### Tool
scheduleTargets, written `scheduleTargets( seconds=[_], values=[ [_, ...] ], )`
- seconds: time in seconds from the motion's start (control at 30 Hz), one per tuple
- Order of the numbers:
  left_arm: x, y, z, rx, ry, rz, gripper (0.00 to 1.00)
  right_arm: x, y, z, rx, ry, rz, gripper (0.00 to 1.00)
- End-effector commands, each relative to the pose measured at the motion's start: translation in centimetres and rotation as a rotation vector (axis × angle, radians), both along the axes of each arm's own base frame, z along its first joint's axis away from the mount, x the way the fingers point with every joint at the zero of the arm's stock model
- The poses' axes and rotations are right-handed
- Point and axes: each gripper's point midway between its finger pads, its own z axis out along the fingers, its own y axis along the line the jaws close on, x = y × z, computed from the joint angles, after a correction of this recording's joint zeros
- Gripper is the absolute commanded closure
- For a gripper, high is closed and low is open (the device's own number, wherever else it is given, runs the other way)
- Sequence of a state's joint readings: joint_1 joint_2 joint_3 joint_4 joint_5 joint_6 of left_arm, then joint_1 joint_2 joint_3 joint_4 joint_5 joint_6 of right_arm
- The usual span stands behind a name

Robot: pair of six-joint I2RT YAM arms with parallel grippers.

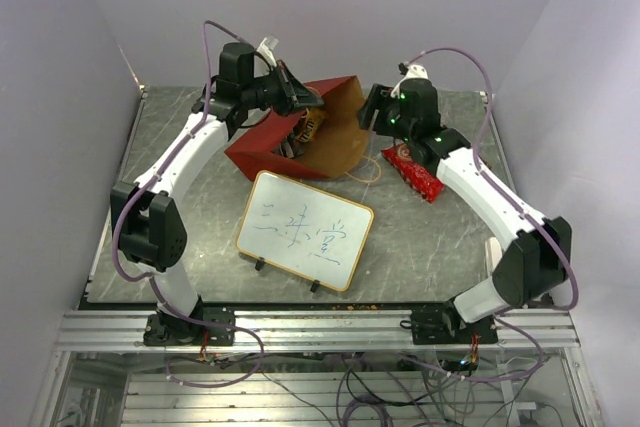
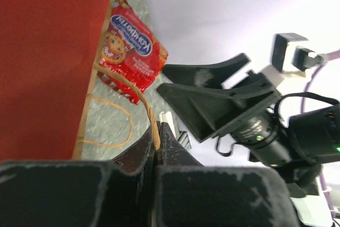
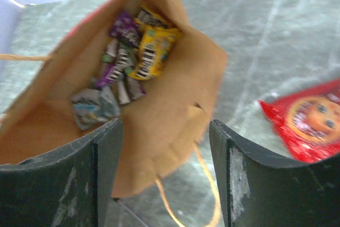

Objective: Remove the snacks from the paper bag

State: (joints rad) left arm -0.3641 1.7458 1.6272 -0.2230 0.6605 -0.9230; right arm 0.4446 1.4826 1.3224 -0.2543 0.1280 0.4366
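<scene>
The paper bag [image 1: 330, 137], red outside and brown inside, lies on its side at the back middle with its mouth open toward the right. My left gripper [image 2: 157, 128] is shut on one of its string handles [image 2: 146, 102] and holds the upper edge up. Several small candy packets [image 3: 133, 57], yellow, purple and silver, lie deep inside the bag. My right gripper [image 3: 166, 147] is open and empty, just in front of the bag's mouth above its lower lip. The red chip bag [image 1: 413, 172] lies on the table right of the bag; it also shows in the right wrist view [image 3: 311, 126].
A gold-framed whiteboard [image 1: 305, 230] with writing stands in front of the bag. The bag's second string handle [image 3: 207, 195] lies loose on the grey table [image 1: 430, 237]. A small white block [image 2: 167, 118] shows just beyond my left fingertips. Walls close in on both sides.
</scene>
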Motion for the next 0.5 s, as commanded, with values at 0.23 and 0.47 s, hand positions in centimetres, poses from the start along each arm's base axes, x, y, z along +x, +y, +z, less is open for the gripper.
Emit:
scheduleTargets(
  seconds=[0.23, 0.47],
  values=[
    [-0.3, -1.2, 4.8, -0.172, -0.049, 0.001, 0.93, 4.4, 11.9, -5.8, 0.305, 0.103, 0.023, 0.45],
    [0.1, -1.3, 5.2, -0.245, 0.002, 0.036, 0.93, 7.9, 14.2, -11.6, 0.273, 0.087, -0.076, 0.46]
  ],
)
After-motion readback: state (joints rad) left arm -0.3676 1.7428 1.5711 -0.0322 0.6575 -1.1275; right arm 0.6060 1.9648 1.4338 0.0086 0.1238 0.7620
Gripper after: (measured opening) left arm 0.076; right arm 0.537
